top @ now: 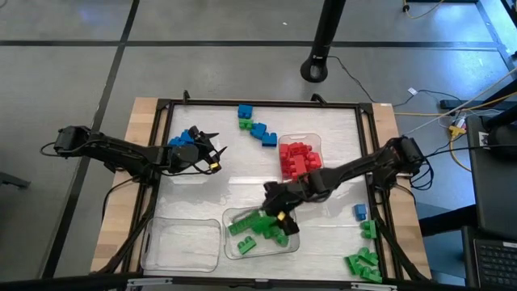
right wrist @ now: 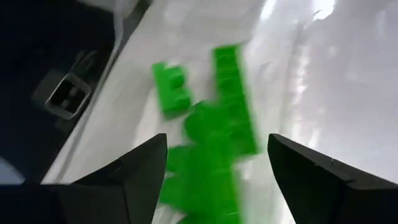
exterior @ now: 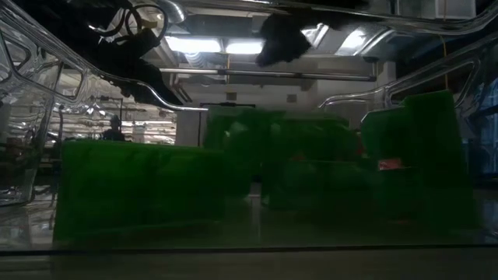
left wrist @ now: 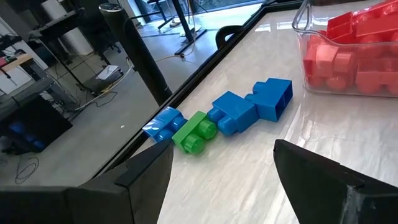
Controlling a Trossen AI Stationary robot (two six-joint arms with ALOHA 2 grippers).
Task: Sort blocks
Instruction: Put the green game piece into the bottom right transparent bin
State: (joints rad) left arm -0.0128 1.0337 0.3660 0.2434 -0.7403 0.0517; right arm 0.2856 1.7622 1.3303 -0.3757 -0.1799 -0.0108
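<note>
**Sorting blocks: right arm over the green tray, left arm waiting by the blue ones**

Hovering over the near middle tray (top: 230, 220), the right gripper (top: 284, 220) holds its two dark fingers (right wrist: 134, 171) spread apart with nothing between them; its wrist view looks down at a slant past them onto a heap of green blocks (right wrist: 211, 146) lying in that clear tray. From table height the same green blocks (exterior: 140, 187) fill most of the picture (blurred, too close to tell one from another). Beside this tray, toward the near left corner, stands another clear tray (top: 153, 257) with no blocks visible in it. At the near right corner a loose cluster of green blocks (top: 363, 263) lies on the table (top: 202, 198), with a single blue block (top: 359, 212) and another green block (top: 370, 229) just beyond it.

Farther back, in the middle of the table, a third clear tray (top: 317, 139) holds red blocks (top: 297, 158). The left gripper (top: 212, 155) sits at the left side, level with that tray, its fingers (left wrist: 149, 174) wide apart and empty; a few blue blocks (top: 184, 139) show just behind it. Along the far edge lies a short row of loose pieces, which the left wrist view shows as blue blocks (left wrist: 252, 109) with one green block (left wrist: 194, 132) among them, all touching or nearly so.
</note>
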